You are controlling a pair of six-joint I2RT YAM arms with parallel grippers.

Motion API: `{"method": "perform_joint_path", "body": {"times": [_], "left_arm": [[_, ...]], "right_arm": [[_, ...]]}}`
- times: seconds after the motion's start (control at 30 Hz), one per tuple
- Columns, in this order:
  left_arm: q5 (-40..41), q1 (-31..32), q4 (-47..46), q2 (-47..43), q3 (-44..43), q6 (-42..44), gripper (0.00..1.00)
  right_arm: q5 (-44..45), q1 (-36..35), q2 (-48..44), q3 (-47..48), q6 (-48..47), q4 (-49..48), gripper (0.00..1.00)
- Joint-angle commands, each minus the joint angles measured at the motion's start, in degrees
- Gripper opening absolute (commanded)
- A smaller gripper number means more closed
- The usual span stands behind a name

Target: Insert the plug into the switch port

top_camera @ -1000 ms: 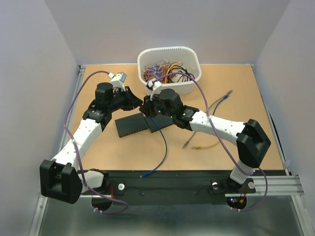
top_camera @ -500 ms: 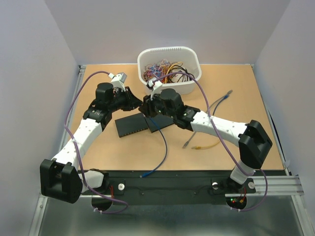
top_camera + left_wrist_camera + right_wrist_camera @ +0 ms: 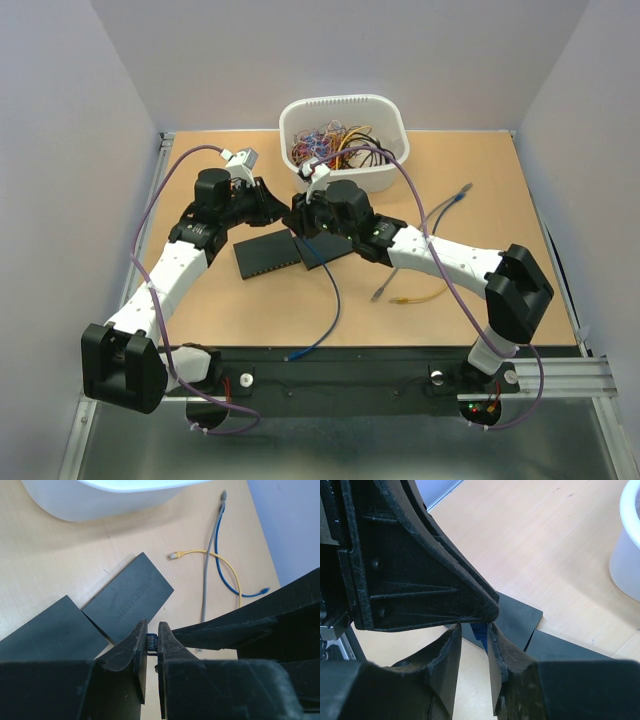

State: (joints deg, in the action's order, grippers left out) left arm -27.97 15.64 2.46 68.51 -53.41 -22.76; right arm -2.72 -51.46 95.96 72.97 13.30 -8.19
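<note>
The left pincer was clenched on the plug, a small ridged connector pinched at the very fingertips. It hung in the air above the two switches, touching neither. The right pincer stood tip to tip against the left, jaws a narrow gap apart with a scrap of blue between them. Whether it gripped that scrap could not be told. The blue cable trailed from where they met down over the bench to a free end near the front edge.

To do this step well, I judged the plug wanted squaring first, nose and latch lined up with the port. The other pincer could steady the cable just behind it, followed by a slow, straight push. A port face showed on the near edge of the left-hand switch, so the approach side was clear.

The lettered switch was a flat, matt black box with faint raised text. The second switch lay angled beside it, corners close. The bench was pale, smooth wood, and the pincer fingers were hard, scuffed black plastic.
</note>
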Motion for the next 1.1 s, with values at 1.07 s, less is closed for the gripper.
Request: {"method": "perform_joint_path", "body": {"times": [1.07], "left_arm": [[-2.0,-0.26,-1.93,-0.57,-1.88,0.61,0.0]], "right_arm": [[3.95,-0.57,0.37,1.03,-0.2,-3.15,0.2]]}}
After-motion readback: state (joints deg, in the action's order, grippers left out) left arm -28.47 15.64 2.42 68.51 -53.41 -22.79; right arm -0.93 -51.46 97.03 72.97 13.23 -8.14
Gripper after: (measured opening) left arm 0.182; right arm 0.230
